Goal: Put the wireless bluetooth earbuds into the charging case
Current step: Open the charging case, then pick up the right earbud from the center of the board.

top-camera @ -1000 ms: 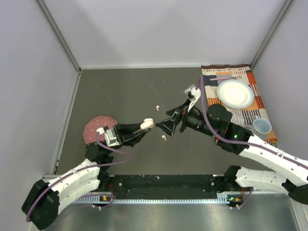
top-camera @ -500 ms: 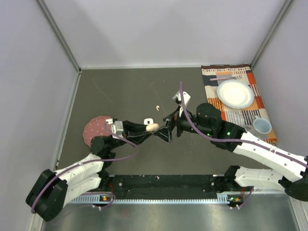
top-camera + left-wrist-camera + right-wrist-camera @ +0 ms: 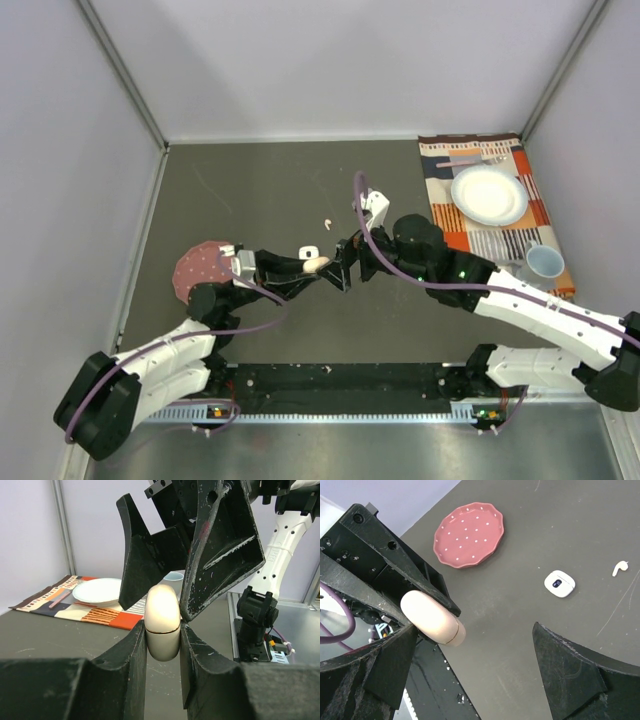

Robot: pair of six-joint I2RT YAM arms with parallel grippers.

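My left gripper (image 3: 162, 645) is shut on a closed pale peach charging case (image 3: 162, 620) and holds it upright above the table; the case also shows in the top view (image 3: 317, 264) and the right wrist view (image 3: 430, 619). My right gripper (image 3: 345, 268) is open, its jaws straddling the case's upper half, with one finger (image 3: 220, 555) touching the case's side. A white charging case (image 3: 559, 583) lies closed on the table. One pale earbud (image 3: 619, 568) lies beyond it, also seen from the top (image 3: 326, 221). No other earbuds show.
A pink dotted dish (image 3: 200, 265) sits at the left by my left arm. At the back right a striped placemat (image 3: 520, 170) holds a white plate (image 3: 488, 194) and a pale blue cup (image 3: 545, 262). Grey walls enclose the table.
My left gripper has carried the peach case slightly lower. My right gripper has moved down and now straddles it. An earbud seen below the grippers earlier is now hidden.
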